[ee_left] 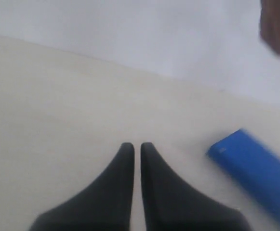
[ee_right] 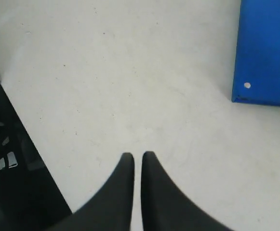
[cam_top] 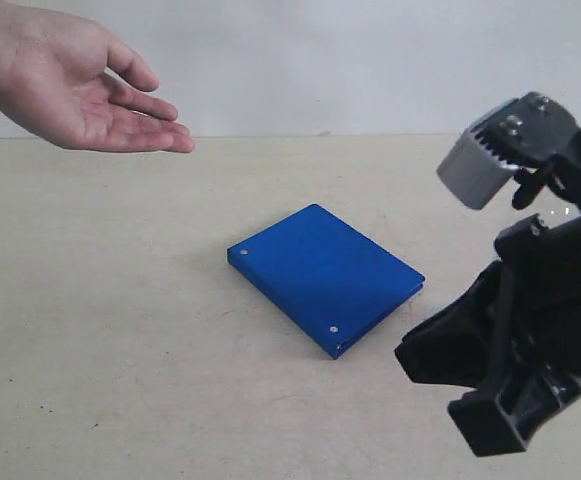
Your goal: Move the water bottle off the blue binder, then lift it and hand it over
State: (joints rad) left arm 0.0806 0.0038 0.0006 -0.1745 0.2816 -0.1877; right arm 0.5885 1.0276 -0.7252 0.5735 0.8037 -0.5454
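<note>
The blue binder (cam_top: 325, 272) lies flat on the table with nothing on top of it. The water bottle is out of view in every frame. My left gripper (ee_left: 137, 147) is shut and empty above bare table, and a corner of the binder (ee_left: 255, 168) shows off to one side of it. My right gripper (ee_right: 138, 156) is also shut and empty over bare table, a short way from the binder's riveted edge (ee_right: 267, 48). In the exterior view the right arm (cam_top: 530, 330) stands right of the binder. The left arm does not show there.
A person's open hand (cam_top: 80, 85) is held palm up above the far left of the beige table (cam_top: 120, 330). Its fingers (ee_left: 277, 29) also show in the left wrist view. A white wall runs behind the table.
</note>
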